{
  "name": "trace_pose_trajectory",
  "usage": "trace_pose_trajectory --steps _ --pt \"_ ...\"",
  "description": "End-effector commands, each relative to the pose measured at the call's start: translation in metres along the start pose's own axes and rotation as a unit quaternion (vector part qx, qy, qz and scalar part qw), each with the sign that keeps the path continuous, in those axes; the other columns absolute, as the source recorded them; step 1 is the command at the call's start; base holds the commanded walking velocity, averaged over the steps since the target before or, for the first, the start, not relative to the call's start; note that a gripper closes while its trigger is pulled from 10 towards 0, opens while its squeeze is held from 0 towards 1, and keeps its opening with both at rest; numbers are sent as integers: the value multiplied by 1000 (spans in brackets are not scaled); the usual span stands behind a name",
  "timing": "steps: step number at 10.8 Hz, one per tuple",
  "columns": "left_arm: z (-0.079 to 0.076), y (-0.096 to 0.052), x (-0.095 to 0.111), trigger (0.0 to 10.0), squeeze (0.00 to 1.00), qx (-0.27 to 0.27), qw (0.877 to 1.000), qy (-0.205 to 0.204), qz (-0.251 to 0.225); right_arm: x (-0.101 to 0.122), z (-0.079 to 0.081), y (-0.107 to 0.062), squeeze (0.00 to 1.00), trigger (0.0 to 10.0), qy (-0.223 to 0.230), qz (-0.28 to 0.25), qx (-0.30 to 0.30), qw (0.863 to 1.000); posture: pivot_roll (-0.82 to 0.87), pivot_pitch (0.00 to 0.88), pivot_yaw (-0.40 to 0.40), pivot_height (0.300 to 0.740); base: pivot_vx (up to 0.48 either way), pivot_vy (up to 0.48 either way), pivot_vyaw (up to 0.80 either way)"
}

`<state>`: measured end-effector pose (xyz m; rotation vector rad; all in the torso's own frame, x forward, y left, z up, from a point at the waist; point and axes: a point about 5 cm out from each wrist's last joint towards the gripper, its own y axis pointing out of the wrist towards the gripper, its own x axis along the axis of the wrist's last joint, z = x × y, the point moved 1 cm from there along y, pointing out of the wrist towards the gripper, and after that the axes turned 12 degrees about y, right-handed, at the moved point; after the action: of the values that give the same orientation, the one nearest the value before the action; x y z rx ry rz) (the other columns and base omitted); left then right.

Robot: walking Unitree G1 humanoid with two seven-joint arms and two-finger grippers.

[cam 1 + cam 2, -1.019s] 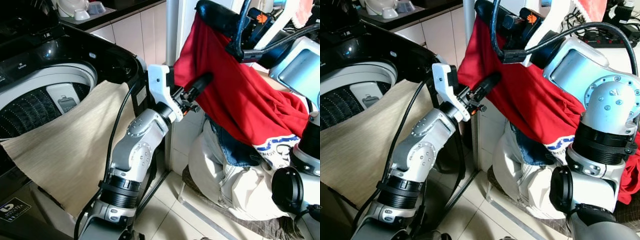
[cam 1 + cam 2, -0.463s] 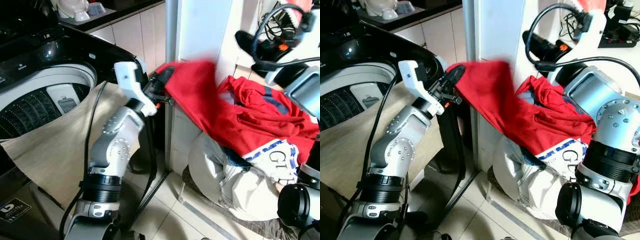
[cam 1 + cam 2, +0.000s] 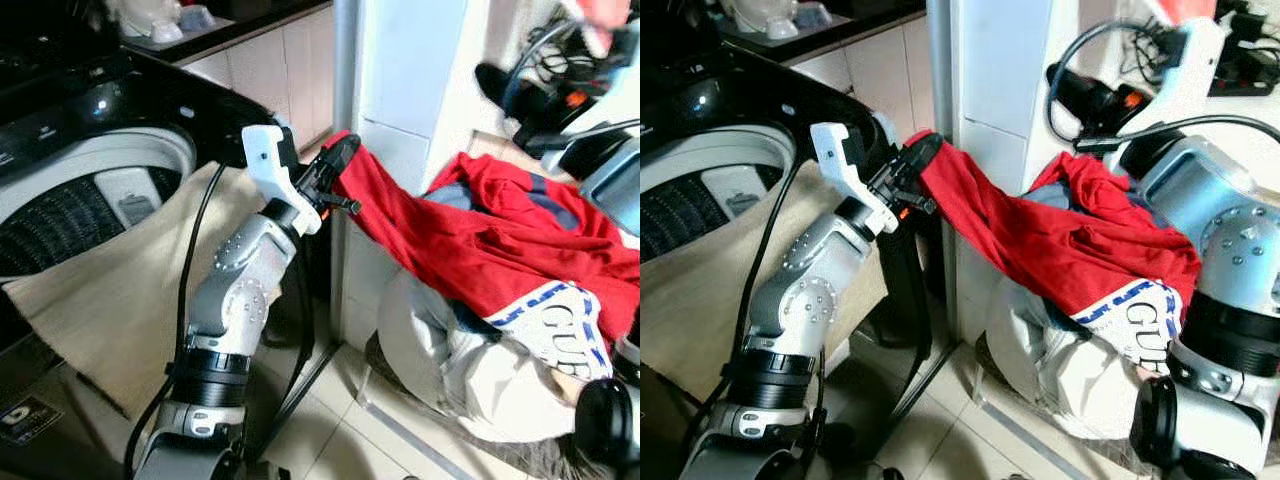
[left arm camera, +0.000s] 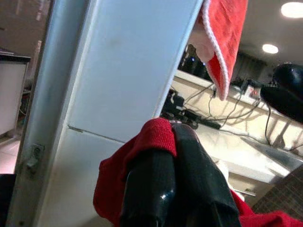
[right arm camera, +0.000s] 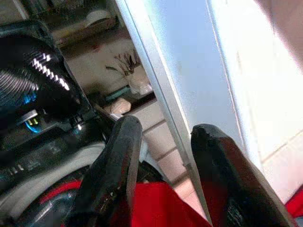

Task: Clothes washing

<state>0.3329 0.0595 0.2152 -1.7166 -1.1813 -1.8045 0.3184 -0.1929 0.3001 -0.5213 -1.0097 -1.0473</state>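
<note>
Two grips differ: left gripper (image 3: 335, 160) fingers pinched tight on red cotton shirt (image 3: 1060, 240), stretched toward four o'clock onto the laundry heap; right gripper (image 5: 161, 142) fingers parted, empty. Likely snagging short of black top-loading washing machine (image 3: 150, 110).

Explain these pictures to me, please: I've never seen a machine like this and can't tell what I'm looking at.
It is a two-armed humanoid robot doing laundry. Two pictures come from cameras in its head, looking down at its silver arms; two come from cameras on its wrists, looking along each pincer's black fingers. The left pincer is shut on a corner of a red shirt, which trails off a laundry pile on a seat. Beside it stands an open washer with a beige cloth hanging over its rim. The right pincer is open and holds nothing; its wrist picture looks over red cloth toward the washer.
</note>
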Motion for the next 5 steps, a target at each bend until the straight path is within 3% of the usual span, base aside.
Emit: trace_pose_trajectory --steps 1,2,3,4,5 --pt "2 2 4 0 0 -14 999 37 13 -9 9 -1 0 10000 -39 31 18 999 -127 0 73 740 0 0 0" --pt "48 7 30 0 0 45 988 144 34 -19 9 -6 0 10000 -93 66 14 993 -123 0 70 740 0 0 0" --pt "102 9 90 0 0 136 957 255 7 -19 8 -7 0 10000 -97 65 9 993 -118 0 69 740 0 0 0" --pt "137 2 162 0 0 219 897 382 -31 -19 7 -7 0 10000 -104 64 3 993 -113 0 70 740 0 0 0" --pt "144 -20 279 0 0 331 755 554 -116 -16 5 -8 0 10000 -113 56 -3 992 -112 0 70 740 0 0 0"
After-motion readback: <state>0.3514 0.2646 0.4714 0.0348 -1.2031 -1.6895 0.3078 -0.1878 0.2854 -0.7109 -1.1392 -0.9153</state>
